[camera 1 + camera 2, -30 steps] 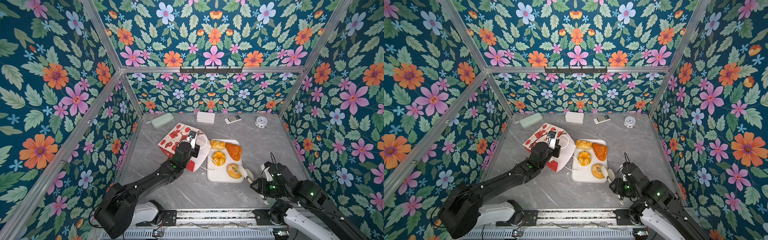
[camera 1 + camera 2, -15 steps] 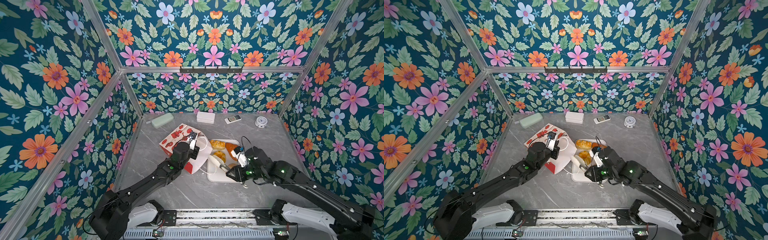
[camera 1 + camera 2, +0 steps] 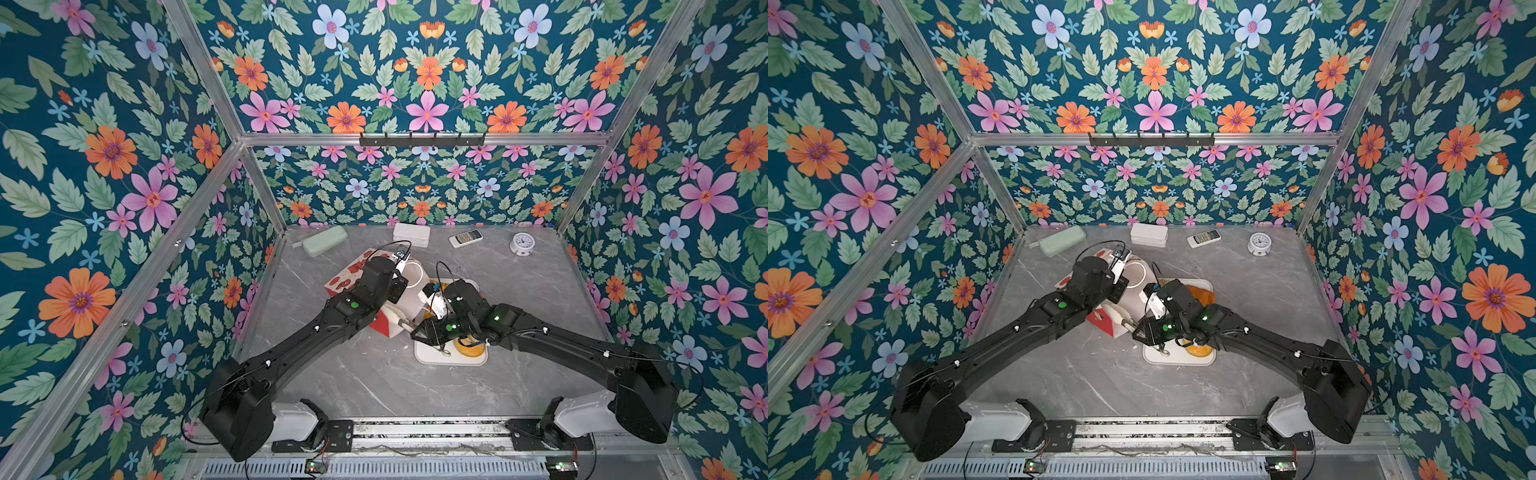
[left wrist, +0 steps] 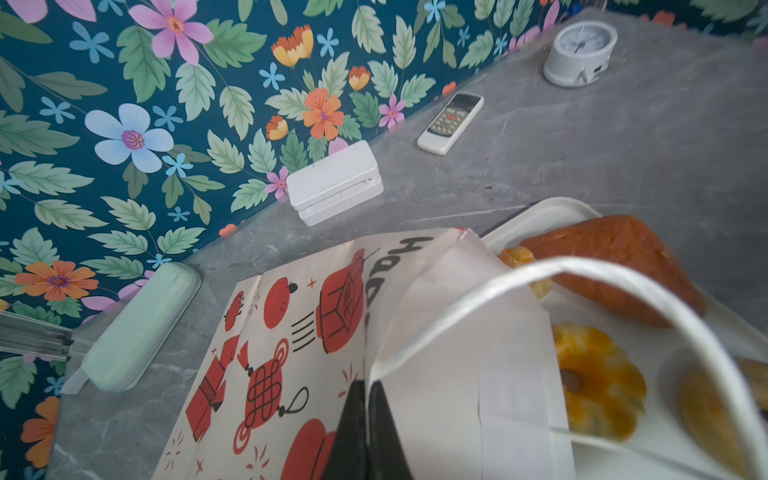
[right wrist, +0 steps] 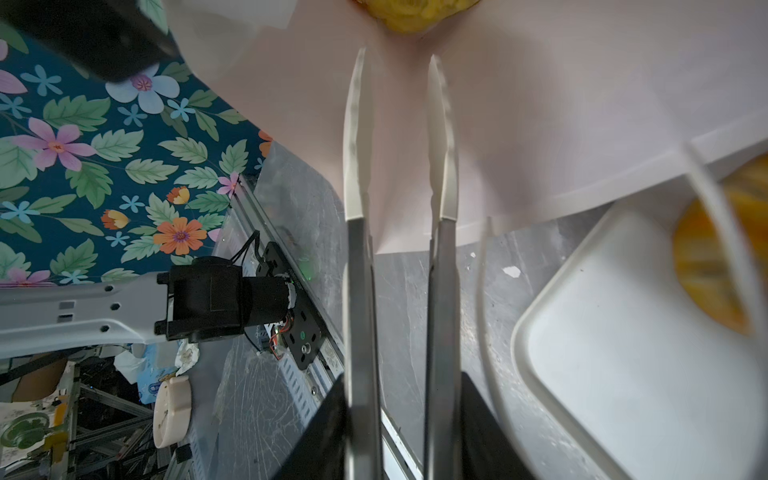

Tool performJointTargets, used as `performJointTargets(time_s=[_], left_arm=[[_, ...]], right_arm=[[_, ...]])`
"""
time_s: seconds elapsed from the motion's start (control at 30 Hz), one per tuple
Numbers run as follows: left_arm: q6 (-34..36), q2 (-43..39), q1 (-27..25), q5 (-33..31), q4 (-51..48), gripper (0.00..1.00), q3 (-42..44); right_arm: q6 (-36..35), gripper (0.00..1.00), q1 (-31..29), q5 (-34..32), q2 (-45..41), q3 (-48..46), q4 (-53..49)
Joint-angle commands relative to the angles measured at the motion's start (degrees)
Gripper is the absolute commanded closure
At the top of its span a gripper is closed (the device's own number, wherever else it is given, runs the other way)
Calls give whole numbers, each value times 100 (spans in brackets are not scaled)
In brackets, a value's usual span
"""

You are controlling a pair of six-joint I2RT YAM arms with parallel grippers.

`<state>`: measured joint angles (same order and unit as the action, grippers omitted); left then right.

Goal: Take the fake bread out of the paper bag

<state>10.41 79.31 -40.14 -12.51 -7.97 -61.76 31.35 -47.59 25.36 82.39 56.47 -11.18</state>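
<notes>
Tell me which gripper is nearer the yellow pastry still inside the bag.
Right. The right gripper is open inside the paper bag, fingertips aimed at the yellow pastry just ahead, not touching. The left gripper is shut on the bag's rim, back at the mouth.

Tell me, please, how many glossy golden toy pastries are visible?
5: triangular turnover, fluted bun, blurred ring, small piece on the white tray; one yellow piece inside the printed paper bag. Others possibly hidden.

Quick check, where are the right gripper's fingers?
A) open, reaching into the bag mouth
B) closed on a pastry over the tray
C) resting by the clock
A: the right gripper reaches open and empty into the paper bag, a yellow pastry just ahead.
</notes>
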Motion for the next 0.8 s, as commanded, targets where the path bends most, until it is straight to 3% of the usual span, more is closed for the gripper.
performJointTargets(time_s=[0.0, 0.17, 0.4, 0.77], left_arm=[[448, 377, -32, -401, -951, 100, -559], [812, 1090, -194, -891, -1811, 100, -1526], [1176, 2030, -380, -1336, -2609, 100, -2786], [1619, 3000, -546, -1466, -3410, 100, -4248]], right_arm=[[429, 62, 121, 332, 149, -21, 738], [727, 62, 289, 461, 259, -82, 922], [1587, 63, 720, 1522, 605, -381, 1850], [2382, 63, 1016, 2298, 818, -592, 2843]])
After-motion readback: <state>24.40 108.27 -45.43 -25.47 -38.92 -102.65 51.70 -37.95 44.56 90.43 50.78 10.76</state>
